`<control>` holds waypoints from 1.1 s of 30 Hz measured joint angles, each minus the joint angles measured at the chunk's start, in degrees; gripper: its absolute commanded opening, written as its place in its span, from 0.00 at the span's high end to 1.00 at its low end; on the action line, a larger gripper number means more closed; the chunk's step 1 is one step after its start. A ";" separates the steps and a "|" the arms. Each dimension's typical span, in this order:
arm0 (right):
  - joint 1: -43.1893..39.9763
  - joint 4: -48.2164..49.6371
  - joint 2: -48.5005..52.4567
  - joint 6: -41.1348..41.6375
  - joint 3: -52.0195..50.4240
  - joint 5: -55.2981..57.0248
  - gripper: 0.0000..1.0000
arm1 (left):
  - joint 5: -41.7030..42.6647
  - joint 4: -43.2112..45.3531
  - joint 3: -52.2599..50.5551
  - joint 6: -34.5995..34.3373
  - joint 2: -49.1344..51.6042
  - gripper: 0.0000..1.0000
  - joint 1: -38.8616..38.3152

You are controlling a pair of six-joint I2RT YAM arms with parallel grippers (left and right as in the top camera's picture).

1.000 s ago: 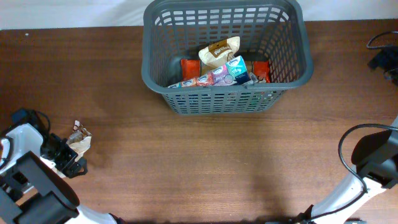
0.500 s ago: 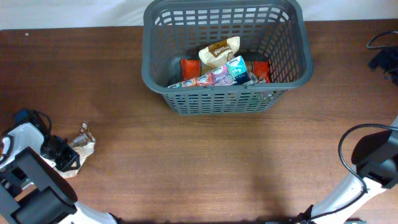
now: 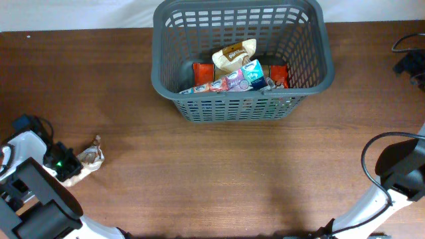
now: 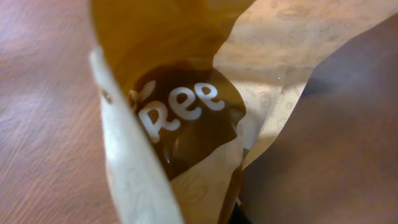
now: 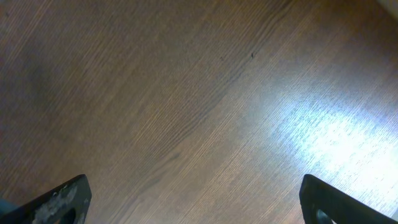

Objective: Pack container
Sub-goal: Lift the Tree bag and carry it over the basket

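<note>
Because the crumpled tan-and-brown snack packet (image 4: 186,106) fills the left wrist view, the left tool (image 3: 74,164) sits right against it at the near-left of the brown wooden table (image 3: 232,172). Its jaws have just closed on the packet. The large dark grey plastic basket with slotted sides (image 3: 157,66) stands far and centre, already holding several colourful packets (image 3: 232,73) heaped along its near wall. Bare table lies between packet and basket, so the path looks open, though the high rim would probably call for a lift. The right tool (image 5: 193,202) hangs wide open over bare wood at the far right, holding nothing.
</note>
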 measured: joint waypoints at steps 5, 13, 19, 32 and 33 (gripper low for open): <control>0.00 0.00 0.00 0.04 0.00 0.00 0.01 | 8.61 13.35 1.16 21.33 -0.13 0.98 0.00; 0.00 -0.02 0.00 0.00 0.00 -0.02 0.01 | 31.80 40.65 6.97 51.67 -8.87 0.98 -0.02; 0.00 0.00 0.00 0.04 0.00 0.00 0.01 | 49.94 71.60 10.34 58.05 -20.06 0.99 -2.51; 0.00 0.00 0.00 0.02 0.00 0.00 0.01 | 60.96 98.92 11.43 59.34 -24.04 0.99 -27.41; 0.00 0.02 0.00 0.00 0.00 0.00 0.01 | 60.96 98.90 11.43 59.98 -23.67 0.98 -28.87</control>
